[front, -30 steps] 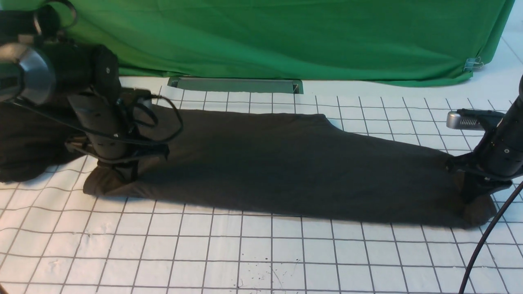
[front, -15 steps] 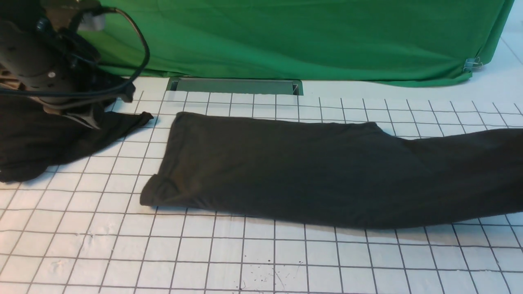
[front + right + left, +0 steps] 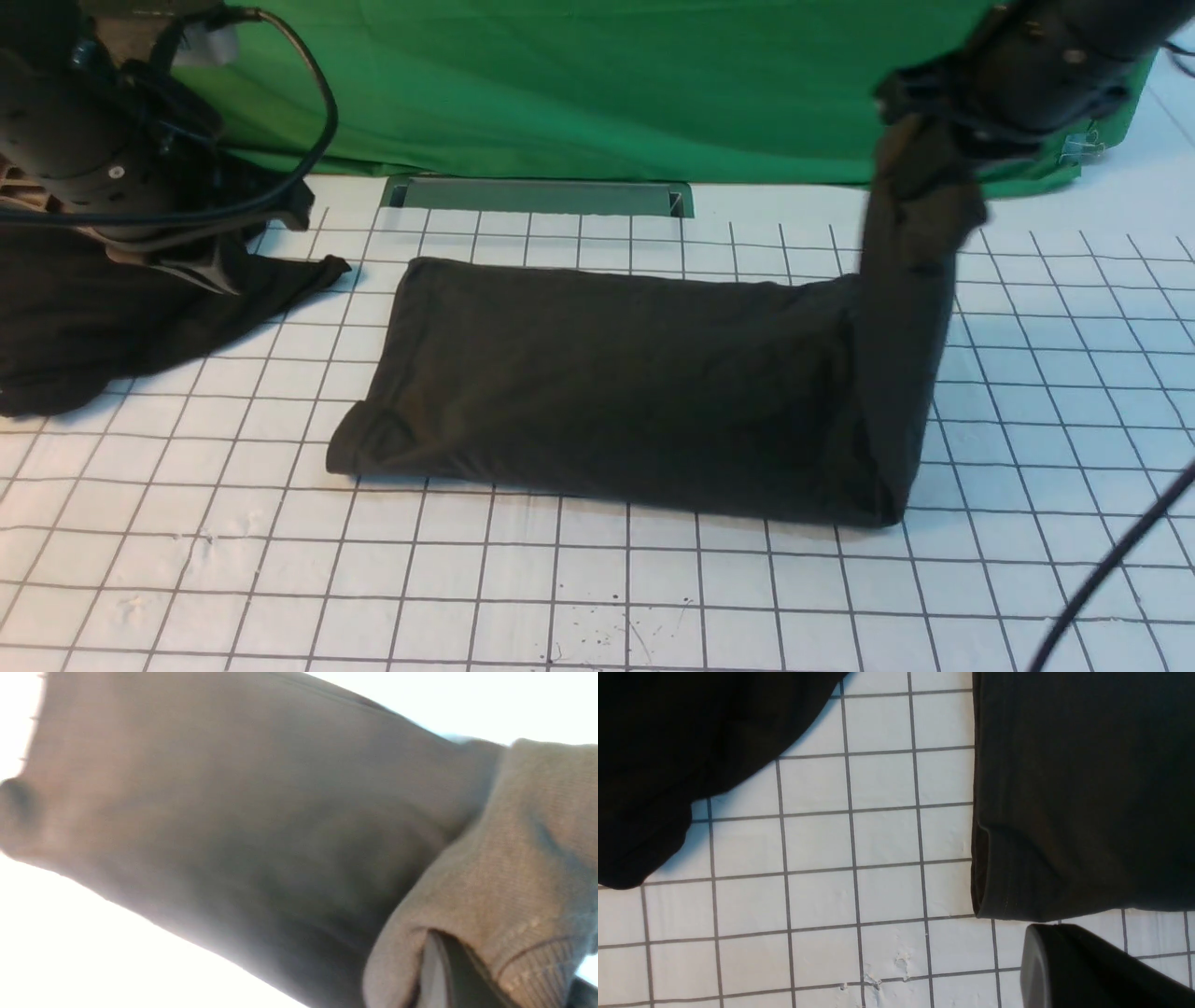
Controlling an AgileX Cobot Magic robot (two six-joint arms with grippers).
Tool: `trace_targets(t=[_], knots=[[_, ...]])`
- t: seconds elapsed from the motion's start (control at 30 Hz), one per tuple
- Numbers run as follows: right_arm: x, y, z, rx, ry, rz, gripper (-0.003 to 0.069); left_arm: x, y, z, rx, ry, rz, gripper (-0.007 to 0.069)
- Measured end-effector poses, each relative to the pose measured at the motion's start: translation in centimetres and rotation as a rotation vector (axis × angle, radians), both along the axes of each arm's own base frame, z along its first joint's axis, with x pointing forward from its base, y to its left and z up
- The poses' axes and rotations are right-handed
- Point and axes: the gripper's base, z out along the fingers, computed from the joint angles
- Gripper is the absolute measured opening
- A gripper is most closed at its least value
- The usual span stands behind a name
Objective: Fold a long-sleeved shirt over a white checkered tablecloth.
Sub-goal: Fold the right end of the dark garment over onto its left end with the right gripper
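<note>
I have the dark brownish-black cotton long-sleeved shirt [image 3: 616,373] lying as a long narrow band across the middle of the front view, on the white tablecloth ruled with thin dark grid lines [image 3: 560,579]. Neither sleeves nor chest print show, so I judge the lengthwise folds done. At the upper right of the frame the right gripper [image 3: 924,140] is clamped on the band's right end and holds it high, the cloth dropping steeply to the table. The right wrist view shows ribbed fabric bunched around one finger [image 3: 441,970]. What is left, I reckon, is to carry that raised end over toward the left end, lay it flat, and perhaps halve it again. The left gripper [image 3: 201,266], at the upper left, is closed and, as far as its wrist view tells, empty. It hangs over a blacker, bulkier garment [image 3: 75,327] that lies near the shirt but apart from it. I count one shirt, one other garment, one tablecloth, two grippers and one plain green fabric backdrop [image 3: 607,84].
</note>
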Motion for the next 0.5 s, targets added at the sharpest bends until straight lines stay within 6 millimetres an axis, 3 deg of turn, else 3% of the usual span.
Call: trace_targets(t=[0.03, 0.07, 0.17, 0.2, 0.23, 0.37, 0.5], knots=[[0.2, 0.8, -0.3, 0.003, 0.005, 0.011, 0.0025, 0.0, 0.0, 0.0, 0.0, 0.0, 0.0, -0.0006], [0.6, 3.3, -0.7, 0.018, 0.004, 0.042, 0.0025, 0.0, 0.0, 0.0, 0.0, 0.0, 0.0, -0.0006], [1.5, 8.2, -2.4, 0.042, 0.009, 0.095, 0.0025, 0.0, 0.0, 0.0, 0.0, 0.002, 0.0, -0.0006], [1.4, 8.4, -2.2, 0.047, 0.002, 0.097, 0.0025, 0.0, 0.0, 0.0, 0.0, 0.003, 0.0, -0.0006], [2.0, 10.8, -3.5, 0.071, 0.013, 0.116, 0.0025, -0.1, 0.0, 0.0, 0.001, 0.007, 0.0, -0.0006], [2.8, 15.4, -7.3, 0.131, 0.066, 0.156, 0.0025, -0.1, 0.0, 0.0, 0.001, 0.007, -0.001, -0.0006], [3.4, 18.4, -11.7, 0.156, 0.108, 0.141, 0.0037, -0.1, 0.0, 0.0, 0.001, 0.007, -0.001, -0.0005]])
